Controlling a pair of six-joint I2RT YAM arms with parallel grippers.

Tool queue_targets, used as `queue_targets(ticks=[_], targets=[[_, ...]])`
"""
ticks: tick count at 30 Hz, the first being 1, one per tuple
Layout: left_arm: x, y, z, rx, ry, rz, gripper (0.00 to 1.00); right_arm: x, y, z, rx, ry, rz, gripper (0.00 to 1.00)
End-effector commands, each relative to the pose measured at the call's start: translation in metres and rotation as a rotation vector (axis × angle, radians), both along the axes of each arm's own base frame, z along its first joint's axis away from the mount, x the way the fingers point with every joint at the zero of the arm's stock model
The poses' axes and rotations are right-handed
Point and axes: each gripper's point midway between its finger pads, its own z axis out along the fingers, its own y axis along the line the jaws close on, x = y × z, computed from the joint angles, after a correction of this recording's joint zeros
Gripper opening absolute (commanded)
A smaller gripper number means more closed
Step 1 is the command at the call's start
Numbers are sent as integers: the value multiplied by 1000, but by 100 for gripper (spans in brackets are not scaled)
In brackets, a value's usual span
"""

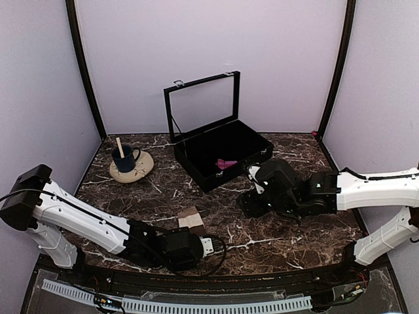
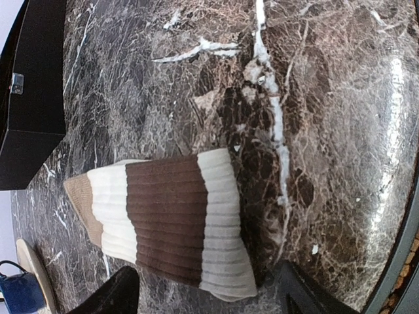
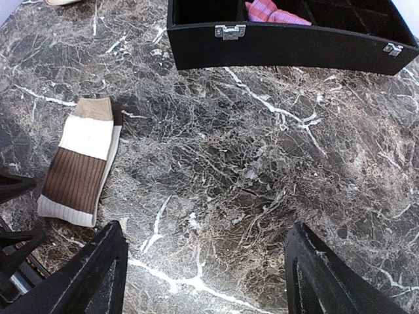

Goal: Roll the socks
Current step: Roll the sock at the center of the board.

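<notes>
The cream-beige sock (image 2: 170, 219), with a brown band and tan toe, lies flat on the marble table near the front; it also shows in the top view (image 1: 190, 219) and the right wrist view (image 3: 78, 163). My left gripper (image 2: 209, 288) is open, its fingers either side of the sock's cream cuff end, low over the table (image 1: 198, 237). The magenta-pink sock (image 1: 226, 163) lies inside the black case, also seen in the right wrist view (image 3: 268, 12). My right gripper (image 3: 203, 261) is open and empty over bare table in front of the case (image 1: 252, 195).
The black case (image 1: 196, 167) stands open at mid-back with its glass lid up; its front wall with latches shows in the right wrist view (image 3: 294, 49). A beige saucer with a dark blue cup (image 1: 131, 163) sits at the back left. The table's front edge (image 2: 399, 229) is close to the left gripper.
</notes>
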Motion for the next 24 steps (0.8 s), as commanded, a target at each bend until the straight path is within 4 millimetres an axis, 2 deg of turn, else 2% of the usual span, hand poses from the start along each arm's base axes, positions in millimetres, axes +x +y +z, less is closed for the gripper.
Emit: queue_targets(ticks=[1,7,15,24], targets=[[0,-12,4,-8,-15,-27,75,-2,-6,8,36,-3,-7,76],[-2,-7,-8,39,13,-5,68,-5,-9,9,47,-3,-2,76],[-1,0,-15,73,36,36,61,-6,-4,11,43,-14,29,77],[8,12,-21,85,116,87,51,-3,0,11,34,-24,50,77]])
